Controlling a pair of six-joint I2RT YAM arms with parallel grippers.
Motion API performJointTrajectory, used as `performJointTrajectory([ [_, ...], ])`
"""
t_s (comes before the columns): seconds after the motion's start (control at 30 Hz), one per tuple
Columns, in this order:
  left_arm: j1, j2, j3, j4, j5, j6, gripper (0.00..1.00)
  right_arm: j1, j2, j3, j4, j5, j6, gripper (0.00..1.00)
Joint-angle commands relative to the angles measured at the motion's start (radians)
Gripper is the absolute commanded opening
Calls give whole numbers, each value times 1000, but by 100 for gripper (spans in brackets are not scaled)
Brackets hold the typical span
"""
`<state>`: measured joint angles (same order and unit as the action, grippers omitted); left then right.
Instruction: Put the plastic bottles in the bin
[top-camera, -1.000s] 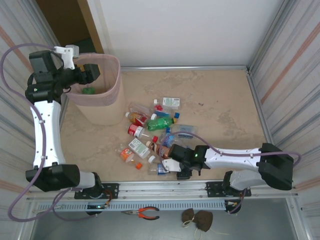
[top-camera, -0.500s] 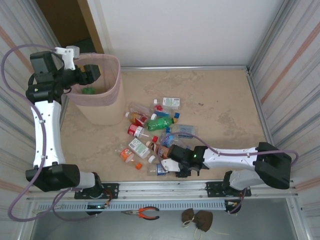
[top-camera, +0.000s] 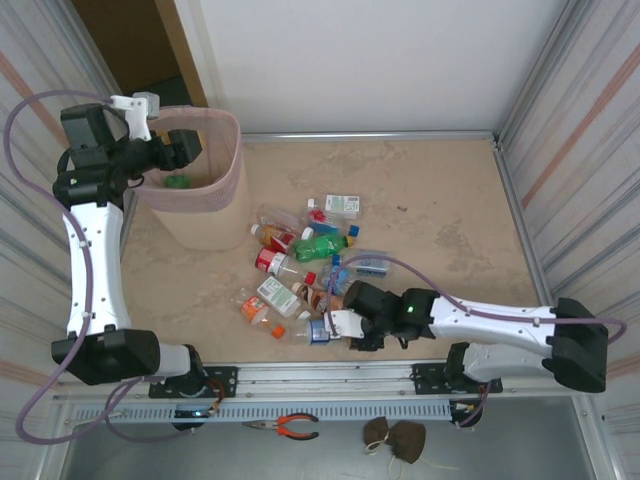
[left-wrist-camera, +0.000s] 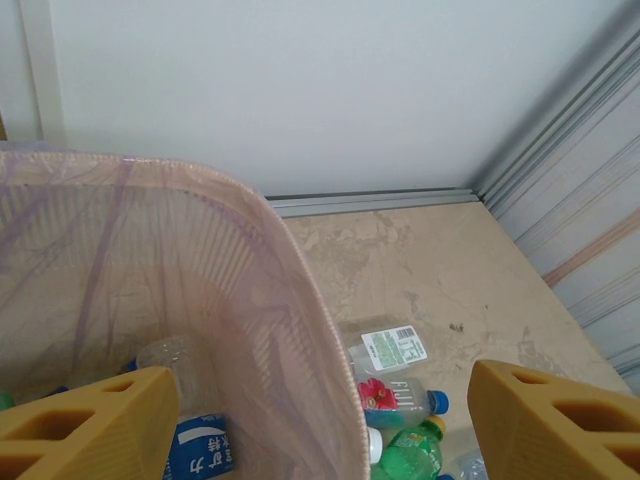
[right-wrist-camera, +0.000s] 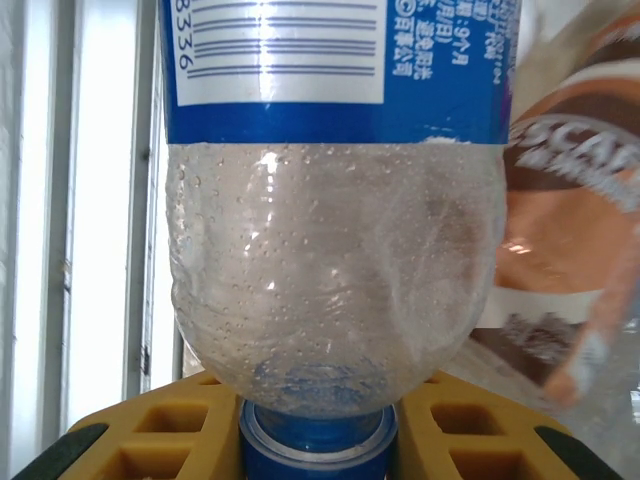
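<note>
The right pincer (right-wrist-camera: 318, 425) had just clamped the blue-labelled bottle (right-wrist-camera: 330, 250) at the pile's (top-camera: 318, 247) 6 o'clock edge, so it could go to the bin (top-camera: 200, 220) at 10 o'clock, where the left pincer (top-camera: 188, 147) hung open.

"8336" on blue-labelled bottle (right-wrist-camera: 335, 250)

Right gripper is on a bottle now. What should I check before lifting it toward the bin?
1. Right gripper shut on blue-label bottle at its cap: ok.
2. Grip firm enough to lift: cannot tell.
3. Bottle free of neighbours: cannot tell; brown-label bottle sits close beside it.
4. Bin upright, mouth open: ok.
5. Space over bin free: not ok; left gripper hangs open above it.
6. Room in bin: ok; mostly empty.
</note>
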<state>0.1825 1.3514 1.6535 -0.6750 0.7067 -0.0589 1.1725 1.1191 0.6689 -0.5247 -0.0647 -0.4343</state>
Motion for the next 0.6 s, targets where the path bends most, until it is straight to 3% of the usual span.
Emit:
performJointTrajectory([
  [0.0,7,-38,-19,62,58,-32,76,-58,-68,40,21,-95,77,22],
  [0.37,3,-79,-129,325,209,-197,76,-284,-229,45,309,-247,443,19],
  [0.57,-88,-80,-149,367,158,-271,75,-326,-204,87,450,-95,625,14],
])
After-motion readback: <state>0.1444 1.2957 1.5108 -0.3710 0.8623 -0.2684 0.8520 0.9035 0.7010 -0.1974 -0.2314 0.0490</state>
